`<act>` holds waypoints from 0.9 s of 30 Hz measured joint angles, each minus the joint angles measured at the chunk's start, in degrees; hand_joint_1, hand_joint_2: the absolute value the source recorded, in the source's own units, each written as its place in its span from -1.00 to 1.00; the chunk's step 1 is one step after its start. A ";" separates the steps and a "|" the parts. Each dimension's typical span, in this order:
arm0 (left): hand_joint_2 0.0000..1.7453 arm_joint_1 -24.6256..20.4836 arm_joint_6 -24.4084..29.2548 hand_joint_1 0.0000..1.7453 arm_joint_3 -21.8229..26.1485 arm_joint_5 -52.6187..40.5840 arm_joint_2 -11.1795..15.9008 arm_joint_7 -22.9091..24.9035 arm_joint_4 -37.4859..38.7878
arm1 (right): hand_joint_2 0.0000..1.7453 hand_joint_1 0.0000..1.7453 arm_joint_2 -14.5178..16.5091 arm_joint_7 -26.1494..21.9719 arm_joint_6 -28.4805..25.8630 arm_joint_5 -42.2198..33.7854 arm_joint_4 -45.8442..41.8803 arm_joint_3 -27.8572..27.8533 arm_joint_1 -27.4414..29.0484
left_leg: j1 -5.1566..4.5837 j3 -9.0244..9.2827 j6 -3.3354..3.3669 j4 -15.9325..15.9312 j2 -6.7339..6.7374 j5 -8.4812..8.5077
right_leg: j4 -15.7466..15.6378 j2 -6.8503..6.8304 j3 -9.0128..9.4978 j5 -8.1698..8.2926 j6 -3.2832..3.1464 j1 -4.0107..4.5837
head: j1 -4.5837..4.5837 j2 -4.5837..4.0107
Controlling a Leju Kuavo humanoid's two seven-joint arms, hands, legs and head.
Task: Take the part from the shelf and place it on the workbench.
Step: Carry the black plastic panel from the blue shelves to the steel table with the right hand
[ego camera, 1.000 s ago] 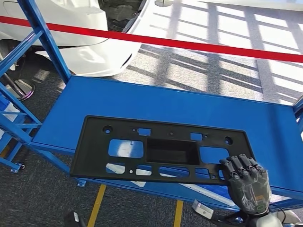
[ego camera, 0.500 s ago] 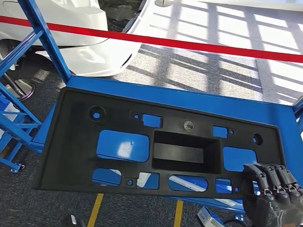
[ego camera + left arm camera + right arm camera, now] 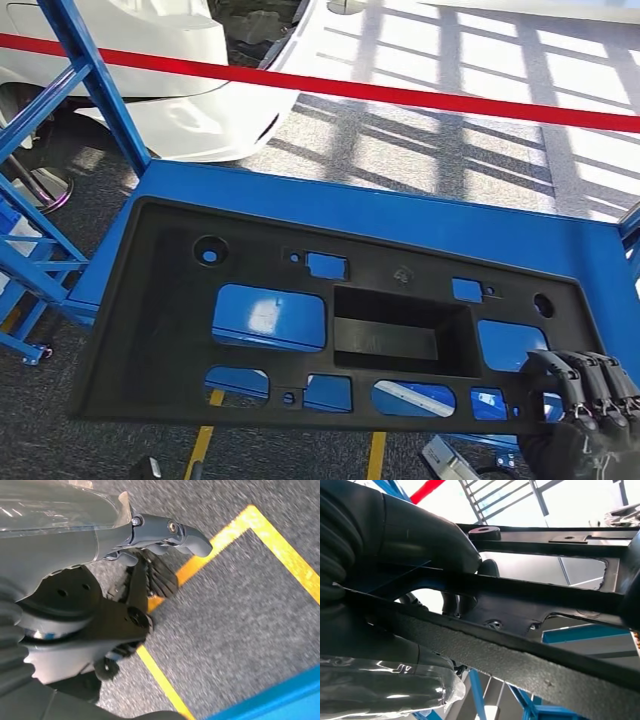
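Note:
The part (image 3: pixel 166 320) is a long black plastic panel with several cut-outs and a rectangular recess in the middle. It hangs tilted above the blue shelf (image 3: pixel 377 215), its near edge past the shelf's front. My right hand (image 3: pixel 581 410) grips the panel's near right corner, fingers curled over the top. In the right wrist view the thumb (image 3: pixel 425 535) presses on the part (image 3: pixel 531 655) from one side. My left hand (image 3: pixel 158 555) hangs over the grey floor, holding nothing, thumb stretched out.
A white car body (image 3: pixel 189 110) and a red barrier tape (image 3: pixel 423 95) lie beyond the shelf. Blue frame posts (image 3: pixel 83 70) stand at the left. Yellow floor lines (image 3: pixel 204 445) run below the shelf's front, with a yellow line (image 3: pixel 279 550) near my left hand.
The part has risen off the shelf and come nearer the camera, now looming larger and tilted. My right hand has drawn down and to the right with it.

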 joint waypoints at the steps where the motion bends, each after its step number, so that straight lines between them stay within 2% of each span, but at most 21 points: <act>1: 1.00 0.01 0.31 -1.00 0.01 -0.01 0.00 0.30 0.00 | 1.00 1.00 0.00 0.08 0.00 0.01 0.04 0.20 0.05 | 0.00 0.00 0.00 0.00 0.00 0.00 | 0.00 0.00 0.00 0.00 0.00 0.00 | 0.00 0.00; 9: 1.00 0.00 4.55 -1.00 -0.09 -0.01 0.03 2.06 0.00 | 1.00 1.00 0.00 2.06 0.00 0.05 0.61 2.01 0.43 | -0.13 -0.01 0.12 0.19 0.00 -0.06 | -0.12 0.00 0.01 0.10 0.13 -0.17 | -0.01 0.01; 12: 1.00 -0.01 5.12 -1.00 -0.09 -0.01 0.08 2.27 0.00 | 1.00 1.00 0.00 2.55 0.00 0.07 1.09 2.79 0.51 | -0.25 0.01 0.47 0.07 0.00 0.16 | -0.35 0.01 0.12 0.39 0.54 -0.32 | -0.03 0.00; 14: 1.00 -0.05 5.33 -1.00 -0.10 -0.01 0.06 2.38 0.00 | 1.00 1.00 -0.01 2.99 0.00 0.08 1.38 3.35 0.51 | 0.10 0.40 0.85 -0.79 0.16 0.79 | 0.05 -0.02 0.04 -0.15 0.93 -0.30 | 0.00 0.00; 16: 1.00 -0.07 5.43 -1.00 -0.11 -0.01 0.04 2.47 0.00 | 1.00 1.00 -0.03 3.59 -0.03 0.07 1.80 3.99 0.49 | 0.56 0.78 1.08 -1.48 0.36 1.27 | 4.08 -0.09 -1.60 -2.77 1.43 -0.45 | 0.08 0.01; 18: 1.00 -0.06 5.44 -1.00 -0.12 -0.01 0.04 2.48 0.00 | 1.00 1.00 -0.11 4.08 -0.06 0.07 2.36 4.63 0.47 | 0.72 0.83 1.08 -1.52 0.43 1.28 | 11.36 -0.11 -4.86 -5.93 2.03 -0.80 | 0.11 0.01; 19: 1.00 -0.05 5.44 -1.00 -0.13 -0.01 0.04 2.48 0.00 | 1.00 1.00 -0.18 4.24 -0.07 0.07 2.69 4.93 0.48 | 0.80 0.88 1.00 -1.51 0.44 1.22 | 13.94 -0.12 -6.09 -6.51 2.32 -1.02 | 0.10 0.01; 20: 1.00 -0.05 5.44 -1.00 -0.13 -0.01 0.04 2.47 0.00 | 1.00 1.00 -0.26 4.37 -0.07 0.07 3.00 5.18 0.46 | 0.93 0.99 0.84 -1.49 0.41 1.12 | 14.42 -0.13 -6.33 -5.90 2.59 -1.22 | 0.09 0.01; 21: 1.00 -0.05 5.44 -1.00 -0.13 -0.01 0.04 2.47 0.00 | 1.00 1.00 -0.34 4.50 -0.07 0.08 3.29 5.42 0.45 | 1.11 1.21 0.57 -1.46 0.33 0.96 | 12.62 -0.14 -5.50 -4.27 2.84 -1.41 | 0.09 0.01; 23: 1.00 -0.03 5.44 -1.00 -0.14 -0.01 0.04 2.46 0.00 | 1.00 1.00 -0.48 4.75 -0.08 0.08 3.77 5.87 0.38 | 1.42 1.74 -0.21 -1.38 0.15 0.43 | 5.48 -0.08 -2.07 -0.33 3.23 -1.72 | 0.14 0.01; 24: 1.00 -0.03 5.43 -1.00 -0.15 -0.02 0.05 2.45 0.00 | 1.00 1.00 -0.54 4.86 -0.09 0.08 3.96 6.09 0.33 | 1.44 1.82 -0.62 -1.21 0.08 0.20 | 2.68 0.03 -0.79 0.71 3.14 -1.72 | 0.18 0.00; 25: 1.00 -0.04 5.43 -1.00 -0.16 -0.02 0.07 2.44 0.00 | 1.00 1.00 -0.59 4.97 -0.10 0.07 4.12 6.27 0.30 | 1.38 1.69 -0.97 -1.05 0.05 0.05 | 1.10 0.15 -0.16 0.88 2.81 -1.66 | 0.24 0.00; 27: 1.00 -0.05 5.41 -1.00 -0.17 -0.02 0.09 2.42 0.00 | 1.00 1.00 -0.69 5.18 -0.14 0.08 4.28 6.54 0.28 | 1.25 1.22 -1.48 -0.79 0.03 0.10 | 0.72 0.38 -0.32 0.19 1.78 -1.48 | 0.26 0.00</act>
